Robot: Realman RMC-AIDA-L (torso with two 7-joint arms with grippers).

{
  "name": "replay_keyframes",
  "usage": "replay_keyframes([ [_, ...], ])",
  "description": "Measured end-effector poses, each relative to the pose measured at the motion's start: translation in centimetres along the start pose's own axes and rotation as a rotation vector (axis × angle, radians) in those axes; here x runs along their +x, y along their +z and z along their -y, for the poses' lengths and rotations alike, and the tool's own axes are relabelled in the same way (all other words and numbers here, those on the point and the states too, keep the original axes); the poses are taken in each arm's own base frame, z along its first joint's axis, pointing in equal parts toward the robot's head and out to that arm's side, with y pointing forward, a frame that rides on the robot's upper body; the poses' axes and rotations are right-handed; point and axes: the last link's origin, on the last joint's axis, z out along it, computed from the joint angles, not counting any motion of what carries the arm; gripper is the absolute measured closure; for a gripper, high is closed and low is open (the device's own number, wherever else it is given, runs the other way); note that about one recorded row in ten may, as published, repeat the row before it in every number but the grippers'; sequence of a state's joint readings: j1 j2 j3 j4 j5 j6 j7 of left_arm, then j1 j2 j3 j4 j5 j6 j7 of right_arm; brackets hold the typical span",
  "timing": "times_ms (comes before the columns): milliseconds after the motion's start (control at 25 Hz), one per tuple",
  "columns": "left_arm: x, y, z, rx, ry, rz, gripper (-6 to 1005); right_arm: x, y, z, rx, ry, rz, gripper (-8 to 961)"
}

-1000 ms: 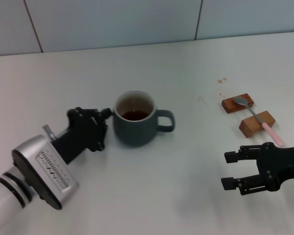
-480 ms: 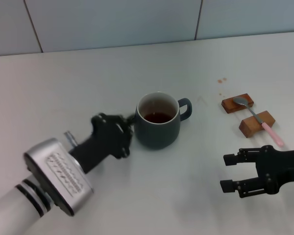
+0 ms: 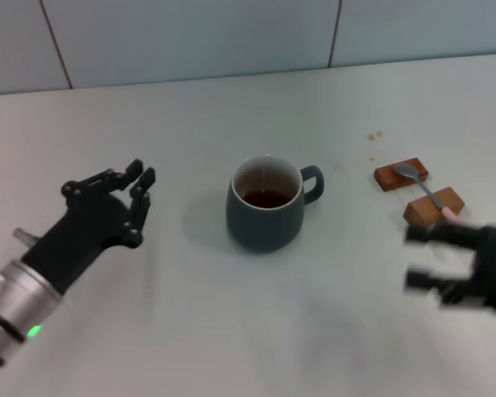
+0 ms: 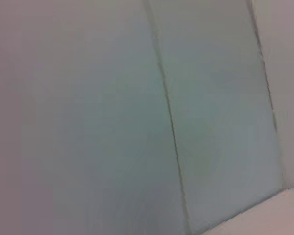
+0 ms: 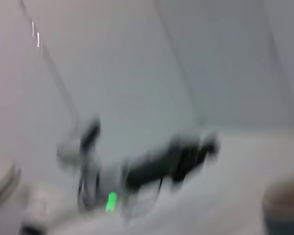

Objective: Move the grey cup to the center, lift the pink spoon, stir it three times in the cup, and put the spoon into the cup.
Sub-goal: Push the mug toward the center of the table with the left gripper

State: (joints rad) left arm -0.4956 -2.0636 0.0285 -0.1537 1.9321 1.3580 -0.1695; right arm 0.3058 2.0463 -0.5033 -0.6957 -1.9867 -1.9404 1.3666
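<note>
My left claw (image 3: 124, 194) hangs nearly shut and empty, well left of the cup (image 3: 265, 204), which stands mid-table holding dark liquid. My right claw (image 3: 450, 266), fingers apart and empty, sits just beside the spoon (image 3: 428, 194) on its blocks (image 3: 419, 191); a clumsy reach could knock it off. Only the head view shows all of these; my left wrist sees wall, my right wrist the other arm.

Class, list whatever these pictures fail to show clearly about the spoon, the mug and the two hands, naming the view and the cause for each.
- Pink-handled metal spoon, head view: its handle end is hidden behind the right hand.
- Right hand, head view: smeared by motion, so its opening is unreadable.
- Dark blue-grey ceramic mug, right wrist view: cut off at the picture's corner and blurred.
- Left hand: nearly shut in the head view, but the left wrist view shows only the wall.
</note>
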Motion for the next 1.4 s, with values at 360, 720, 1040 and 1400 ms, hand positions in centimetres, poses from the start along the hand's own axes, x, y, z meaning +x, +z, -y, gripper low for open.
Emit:
replay_keyframes([
  [360, -0.9, -2.2, 1.5, -0.226, -0.128, 0.157, 794, 2.4, -8.2, 0.6, 0.447, 0.432, 0.815, 187],
  [720, -0.4, -2.1, 1.9, -0.327, -0.133, 0.202, 318, 6.6, -9.4, 0.4, 0.567, 0.808, 0.993, 192],
  [1040, -0.3, -1.9, 1.9, -0.332, -0.124, 0.200, 159, 8.8, -7.0, 0.8, 0.594, 0.955, 0.989, 196],
  [1400, -0.3, -1.8, 2.0, -0.333, -0.117, 0.204, 160, 9.6, -5.1, 1.3, 0.579, 1.052, 0.940, 201],
])
